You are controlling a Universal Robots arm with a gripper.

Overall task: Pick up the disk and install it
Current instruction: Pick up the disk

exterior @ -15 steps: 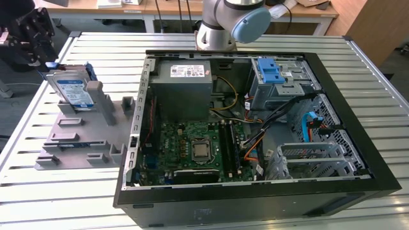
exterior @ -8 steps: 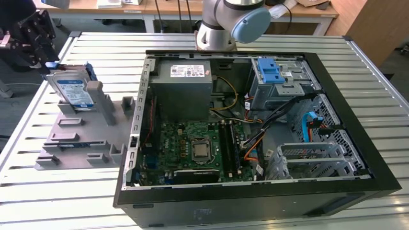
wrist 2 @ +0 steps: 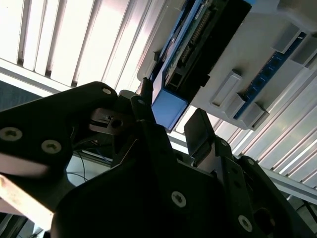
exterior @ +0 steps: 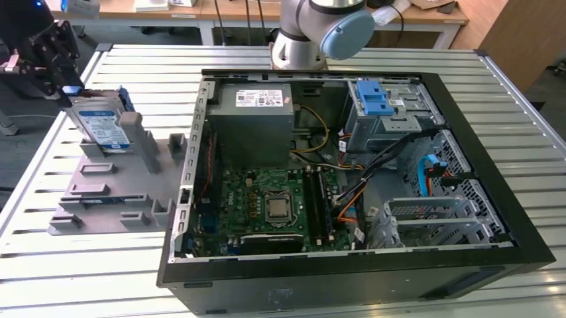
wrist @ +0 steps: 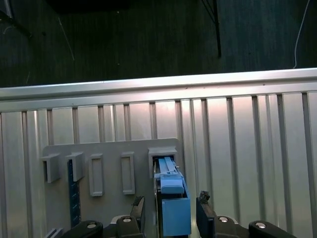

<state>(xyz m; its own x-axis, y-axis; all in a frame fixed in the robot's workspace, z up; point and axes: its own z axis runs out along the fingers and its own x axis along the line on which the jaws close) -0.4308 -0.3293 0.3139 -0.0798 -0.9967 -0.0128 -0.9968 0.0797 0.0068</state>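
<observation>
Straddling disk (exterior: 102, 127) | gripper (wrist: 170, 200) spread, one finger each side of the blue rails, gaps showing | disk upright in grey holder (exterior: 106, 179) on bench (exterior: 79, 278) | likely rigid, dense, shock-sensitive; clamp rail edges, not label

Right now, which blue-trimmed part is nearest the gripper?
The labelled disk standing upright in the grey fixture outside the case; the open gripper straddles it. The blue latch sits inside the case.
</observation>
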